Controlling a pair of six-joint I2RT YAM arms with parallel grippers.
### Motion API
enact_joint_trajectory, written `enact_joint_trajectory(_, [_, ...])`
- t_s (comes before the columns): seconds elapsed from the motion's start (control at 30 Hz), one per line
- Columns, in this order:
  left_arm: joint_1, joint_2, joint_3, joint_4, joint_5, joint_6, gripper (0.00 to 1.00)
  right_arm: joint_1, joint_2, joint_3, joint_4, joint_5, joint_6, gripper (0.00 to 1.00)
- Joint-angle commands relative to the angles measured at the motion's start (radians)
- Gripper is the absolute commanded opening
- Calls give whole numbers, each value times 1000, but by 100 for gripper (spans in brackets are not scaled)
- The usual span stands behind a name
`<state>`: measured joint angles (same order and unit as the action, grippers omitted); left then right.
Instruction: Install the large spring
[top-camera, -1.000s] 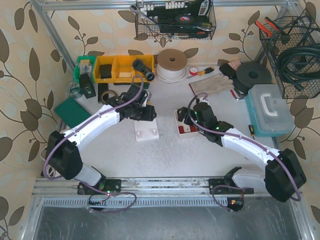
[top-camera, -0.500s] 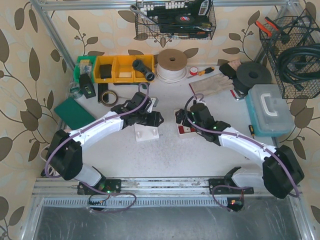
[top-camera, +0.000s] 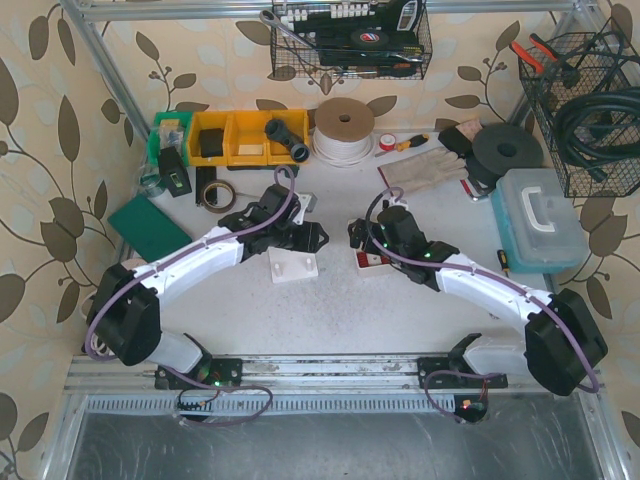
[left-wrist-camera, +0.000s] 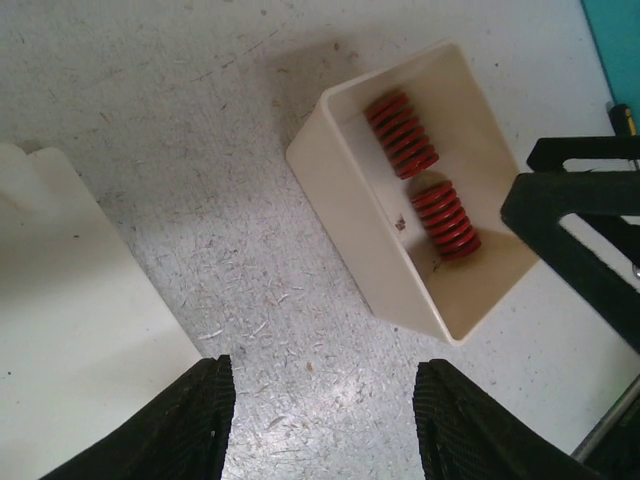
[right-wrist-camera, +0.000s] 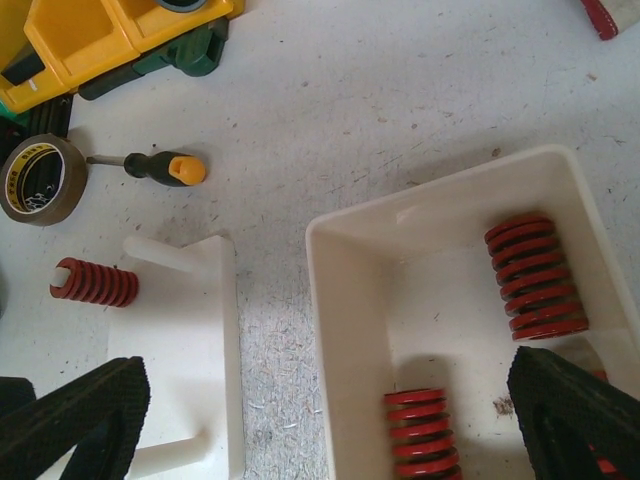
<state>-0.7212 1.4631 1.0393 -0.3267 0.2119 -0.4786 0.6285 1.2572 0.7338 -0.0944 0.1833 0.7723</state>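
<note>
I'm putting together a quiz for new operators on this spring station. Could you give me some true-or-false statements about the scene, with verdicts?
1. The cream tray holds three red springs. True.
2. The left gripper is shut on a spring. False: it is open and empty, over the table.
3. A fourth spring sits on a peg of the white fixture. True.
4. The screwdriver lies inside the tray. False: it lies on the table near the tape roll.
5. The right gripper is open. True.
</note>
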Motion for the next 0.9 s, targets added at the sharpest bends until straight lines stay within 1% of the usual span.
enact_joint_trajectory(0.0, [-1,-44,5,27,-1,-9,54,11,-2,30,-19,8,-22,96])
enact_joint_trajectory(0.23, [-1,-61,1,16,-17,-28,54,11,-53,-16,25,0,-27,96])
enact_joint_trajectory(0.43, [-1,-82,-23,35,-31,-41,56,12,-58,-17,4,0,-19,96])
enact_joint_trajectory(0.63, [-1,-86,-32,47,-33,-32,58,-1,4,59,-124,-15,20,95])
enact_joint_trajectory(0.8, [-1,-107,-61,82,-32,-32,58,-10,33,113,-241,11,57,94])
enact_joint_trajectory(0.87, [-1,-118,-73,92,-34,-31,58,-23,41,120,-263,11,69,92])
